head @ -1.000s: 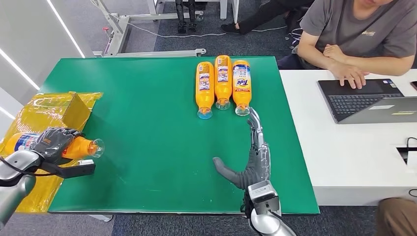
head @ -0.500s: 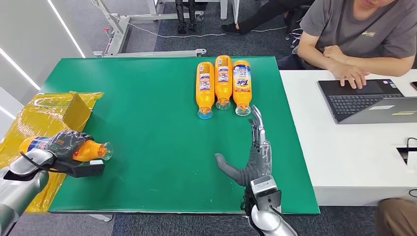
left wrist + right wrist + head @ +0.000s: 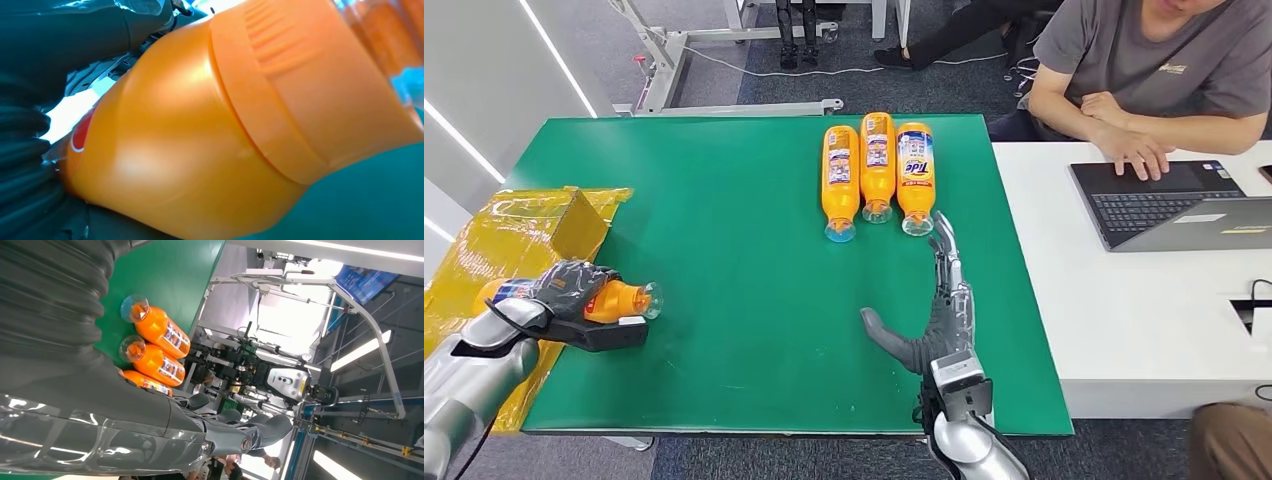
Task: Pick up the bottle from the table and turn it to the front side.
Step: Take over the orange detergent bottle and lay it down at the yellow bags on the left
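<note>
My left hand grips an orange detergent bottle at the table's left edge, lying on its side with its clear cap pointing right. Up close in the left wrist view the orange bottle presses against my dark fingers. My right hand lies flat and open on the green table, fingers stretched toward three orange bottles lined up side by side at the back. Those bottles appear beyond my right hand in the right wrist view.
A yellow wrapped box sits at the table's left edge behind my left hand. A person sits at the white desk on the right, one hand on a laptop. The table's middle is bare green.
My left hand has carried the bottle to the right and slightly farther onto the green table. The right hand has barely moved.
</note>
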{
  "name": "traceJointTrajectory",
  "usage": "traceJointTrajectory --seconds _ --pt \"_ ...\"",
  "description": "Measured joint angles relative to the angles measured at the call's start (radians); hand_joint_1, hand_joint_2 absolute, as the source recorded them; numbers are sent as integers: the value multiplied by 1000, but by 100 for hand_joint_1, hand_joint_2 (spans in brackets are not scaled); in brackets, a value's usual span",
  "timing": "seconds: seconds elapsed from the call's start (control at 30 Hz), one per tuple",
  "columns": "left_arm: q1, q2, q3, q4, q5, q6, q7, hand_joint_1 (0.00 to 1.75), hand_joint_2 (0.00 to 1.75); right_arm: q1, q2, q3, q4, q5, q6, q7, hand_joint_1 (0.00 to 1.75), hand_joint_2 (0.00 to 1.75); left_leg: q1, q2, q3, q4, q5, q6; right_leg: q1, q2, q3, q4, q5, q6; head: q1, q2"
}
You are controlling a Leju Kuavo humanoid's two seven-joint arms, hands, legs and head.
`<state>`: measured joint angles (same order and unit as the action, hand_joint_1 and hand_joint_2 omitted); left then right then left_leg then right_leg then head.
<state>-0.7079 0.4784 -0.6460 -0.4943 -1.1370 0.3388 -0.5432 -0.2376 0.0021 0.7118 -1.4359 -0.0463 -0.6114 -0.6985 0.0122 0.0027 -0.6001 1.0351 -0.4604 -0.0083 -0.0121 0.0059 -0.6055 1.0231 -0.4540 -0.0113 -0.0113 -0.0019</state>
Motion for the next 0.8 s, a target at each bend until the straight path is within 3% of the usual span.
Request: traceJointTrajectory --seconds 0.23,0.37,0.63,0.8 --pt "-3 22 -44 10 -52 -36 22 175 175 3 0 0 0 7 -2 0 0 175 0 0 0 0 0 0 0 0 0 0 0 0 0 0" --pt "-7 27 -53 12 -52 -41 31 0 175 9 -1 0 -2 16 -9 0 0 175 0 0 1 0 0 0 0 0 0 0 0 0 0 0" --pt "-8 17 -54 13 19 -44 25 0 175 22 -1 1 -3 28 -17 0 0 175 0 0 1 0 0 0 0 0 0 0 0 0 0 0" --pt "-16 7 -54 13 75 -109 -6 0 175 33 -1 1 -6 45 -14 0 0 175 0 -1 1 0 0 0 0 -1 1 0 0 0 0 0"
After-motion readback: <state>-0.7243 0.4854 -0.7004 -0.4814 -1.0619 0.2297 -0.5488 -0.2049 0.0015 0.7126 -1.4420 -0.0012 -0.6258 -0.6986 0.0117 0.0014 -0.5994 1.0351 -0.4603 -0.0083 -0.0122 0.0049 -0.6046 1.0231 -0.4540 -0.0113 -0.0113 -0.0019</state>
